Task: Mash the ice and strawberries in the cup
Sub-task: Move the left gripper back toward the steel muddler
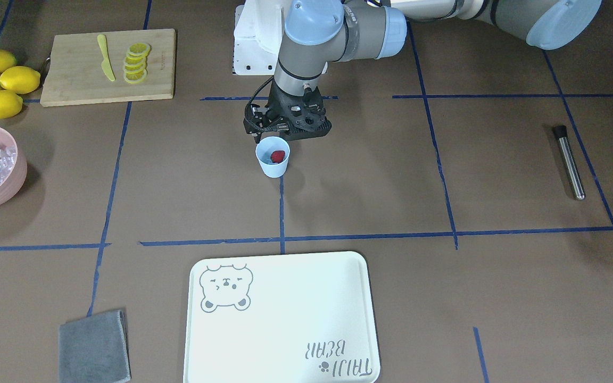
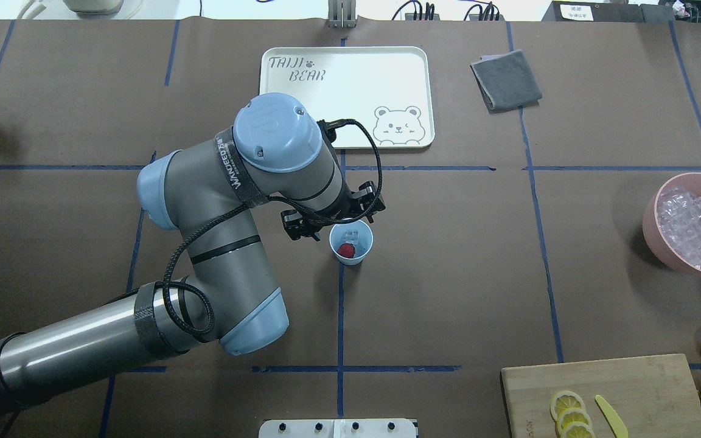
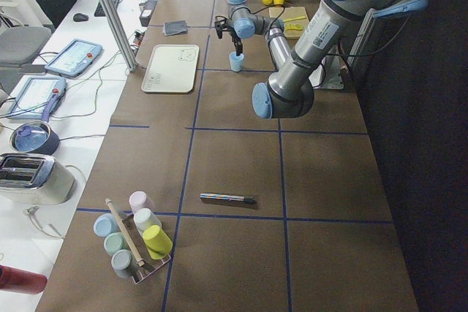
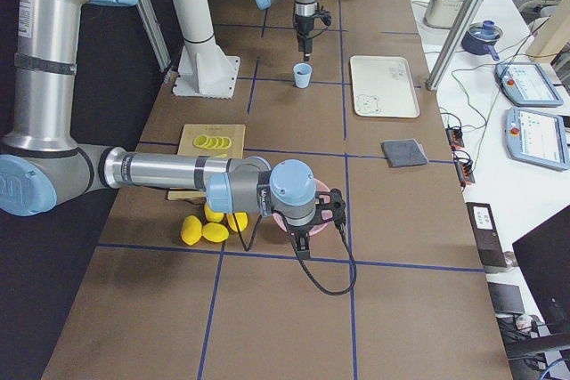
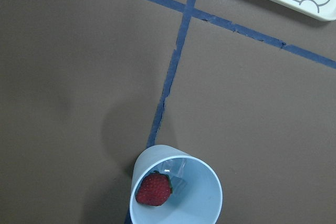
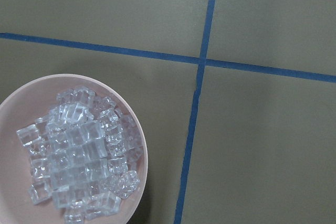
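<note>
The light-blue cup (image 1: 273,166) stands at the table's middle, on a blue tape line. It also shows in the overhead view (image 2: 353,255) and the left wrist view (image 5: 199,203). A red strawberry (image 5: 153,189) lies in it beside a clear ice cube (image 5: 176,167). My left gripper (image 2: 333,214) hovers just above and beside the cup's rim; its fingers are open. More ice (image 6: 79,156) fills the pink bowl (image 6: 140,150). My right gripper (image 4: 303,242) hangs by that bowl, and it is open.
A metal rod with a black tip (image 1: 570,159) lies on my left side. A white bear tray (image 1: 285,346) and a grey cloth (image 1: 93,348) lie on the table's far side from the robot. A cutting board (image 1: 72,80) holds lemon slices and a yellow knife, with whole lemons (image 1: 3,80) beside it.
</note>
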Controlling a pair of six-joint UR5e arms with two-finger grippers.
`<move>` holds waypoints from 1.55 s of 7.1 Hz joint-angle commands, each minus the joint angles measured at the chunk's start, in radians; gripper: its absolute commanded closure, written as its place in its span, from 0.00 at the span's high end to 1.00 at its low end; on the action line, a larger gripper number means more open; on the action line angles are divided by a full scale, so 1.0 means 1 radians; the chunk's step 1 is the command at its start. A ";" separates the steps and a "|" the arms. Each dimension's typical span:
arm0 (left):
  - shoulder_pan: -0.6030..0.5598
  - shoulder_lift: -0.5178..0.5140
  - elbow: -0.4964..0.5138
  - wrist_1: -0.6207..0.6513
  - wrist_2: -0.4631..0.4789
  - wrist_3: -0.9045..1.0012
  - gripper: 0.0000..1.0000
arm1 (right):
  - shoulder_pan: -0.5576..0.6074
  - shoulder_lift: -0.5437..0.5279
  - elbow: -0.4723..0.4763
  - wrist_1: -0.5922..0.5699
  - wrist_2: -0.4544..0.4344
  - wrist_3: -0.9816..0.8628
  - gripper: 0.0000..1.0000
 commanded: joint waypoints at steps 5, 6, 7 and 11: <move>-0.225 0.348 -0.388 0.278 -0.151 0.461 1.00 | 0.000 0.013 0.000 0.005 -0.012 0.005 1.00; -0.280 0.400 -0.422 0.333 -0.159 0.598 1.00 | 0.000 0.047 -0.008 -0.011 -0.018 0.008 1.00; -0.331 0.460 -0.425 0.340 -0.164 0.693 1.00 | -0.002 0.082 -0.027 -0.033 -0.024 0.008 1.00; -0.649 0.728 -0.386 0.331 -0.300 1.218 1.00 | -0.002 0.122 -0.057 -0.061 -0.022 0.009 1.00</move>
